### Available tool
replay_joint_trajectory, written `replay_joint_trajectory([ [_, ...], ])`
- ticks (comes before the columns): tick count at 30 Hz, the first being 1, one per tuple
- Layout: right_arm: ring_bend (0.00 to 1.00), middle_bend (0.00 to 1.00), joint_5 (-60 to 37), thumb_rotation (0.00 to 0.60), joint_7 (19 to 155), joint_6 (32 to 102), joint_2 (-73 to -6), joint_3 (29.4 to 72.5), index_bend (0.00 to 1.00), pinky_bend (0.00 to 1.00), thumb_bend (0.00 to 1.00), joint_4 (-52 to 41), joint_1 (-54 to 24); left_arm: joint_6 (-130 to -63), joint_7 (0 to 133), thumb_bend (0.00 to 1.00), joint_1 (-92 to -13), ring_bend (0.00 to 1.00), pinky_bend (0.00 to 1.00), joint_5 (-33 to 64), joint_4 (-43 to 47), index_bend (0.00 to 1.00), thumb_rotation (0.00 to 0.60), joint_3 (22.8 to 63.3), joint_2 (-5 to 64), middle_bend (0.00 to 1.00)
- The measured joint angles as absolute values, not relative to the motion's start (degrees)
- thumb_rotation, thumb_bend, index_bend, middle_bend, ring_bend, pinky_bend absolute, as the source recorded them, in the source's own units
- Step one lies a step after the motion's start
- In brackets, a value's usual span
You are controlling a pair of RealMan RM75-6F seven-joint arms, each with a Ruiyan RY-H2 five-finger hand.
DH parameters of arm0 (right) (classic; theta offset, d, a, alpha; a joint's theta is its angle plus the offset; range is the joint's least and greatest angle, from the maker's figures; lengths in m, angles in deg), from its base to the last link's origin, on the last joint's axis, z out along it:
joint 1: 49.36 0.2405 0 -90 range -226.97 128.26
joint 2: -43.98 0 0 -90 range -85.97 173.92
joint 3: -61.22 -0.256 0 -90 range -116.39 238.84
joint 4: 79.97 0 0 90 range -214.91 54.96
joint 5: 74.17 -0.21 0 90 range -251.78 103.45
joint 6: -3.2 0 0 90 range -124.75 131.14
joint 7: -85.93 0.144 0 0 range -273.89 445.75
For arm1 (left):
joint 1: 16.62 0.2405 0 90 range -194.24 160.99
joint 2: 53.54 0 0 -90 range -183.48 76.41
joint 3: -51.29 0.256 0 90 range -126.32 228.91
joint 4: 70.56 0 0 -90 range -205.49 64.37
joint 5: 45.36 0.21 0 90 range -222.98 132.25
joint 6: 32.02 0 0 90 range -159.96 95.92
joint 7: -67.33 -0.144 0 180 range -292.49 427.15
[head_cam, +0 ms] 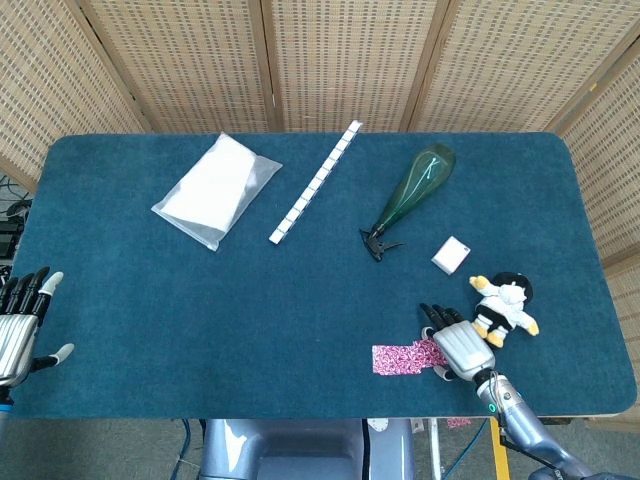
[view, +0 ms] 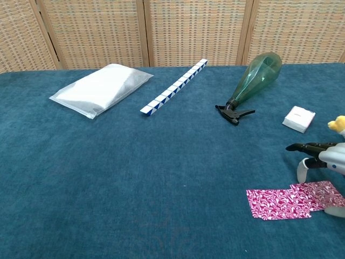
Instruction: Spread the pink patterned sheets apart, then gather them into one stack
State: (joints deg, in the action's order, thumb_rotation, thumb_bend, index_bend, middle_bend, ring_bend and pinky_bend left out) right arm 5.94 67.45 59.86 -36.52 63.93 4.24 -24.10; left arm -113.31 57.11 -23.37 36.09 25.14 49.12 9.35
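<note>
The pink patterned sheets (head_cam: 403, 357) (view: 285, 200) lie overlapped near the table's front edge, right of centre. My right hand (head_cam: 456, 344) (view: 326, 159) is at their right end, with its thumb (view: 301, 172) down at the sheets' far right part. It grips the right-hand sheet between thumb and index finger. My left hand (head_cam: 20, 322) rests open at the table's front left corner, far from the sheets.
A plush toy (head_cam: 505, 306) sits just right of my right hand. A small white box (head_cam: 450, 255), a green spray bottle (head_cam: 412, 194), a white-and-blue segmented strip (head_cam: 315, 183) and a white plastic bag (head_cam: 216, 188) lie further back.
</note>
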Motion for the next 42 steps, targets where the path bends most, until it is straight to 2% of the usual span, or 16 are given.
replay_joint_trajectory([
  [42,0.00,0.00,4.81,0.600,66.75,60.35,-35.38,62.57,0.73,0.12,0.96,5.70,-23.93,-113.17,57.04,0.02,-23.40,0.00,0.00,35.99,25.26,0.00,0.600,49.13,9.26,0.00],
])
